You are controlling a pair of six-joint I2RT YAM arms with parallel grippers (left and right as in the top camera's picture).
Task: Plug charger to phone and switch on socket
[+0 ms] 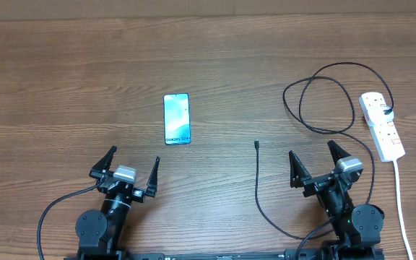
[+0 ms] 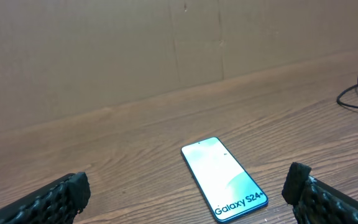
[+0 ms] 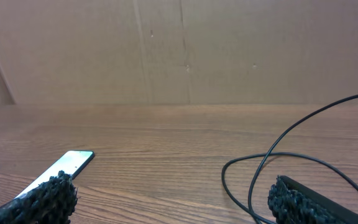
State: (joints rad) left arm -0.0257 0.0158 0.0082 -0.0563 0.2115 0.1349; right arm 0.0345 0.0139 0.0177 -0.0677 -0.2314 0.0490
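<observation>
Overhead: charger (image 1: 257, 184) connector tip (image 1: 256, 144) lies on the surface (image 1: 49, 72) just left of the right fingers (image 1: 294, 167), cable running fore-aft; phone (image 1: 177, 119) sits ahead of the left fingers (image 1: 105, 160); both pairs spread wide, empty.

The right gripper (image 3: 173, 190) gapes wide, holding nothing. One finger (image 3: 48, 199) partly hides the phone (image 3: 67, 165), which lies flat on the table (image 3: 166, 137). The black cable (image 3: 270, 152) loops well apart from it, short of the far edge.
</observation>
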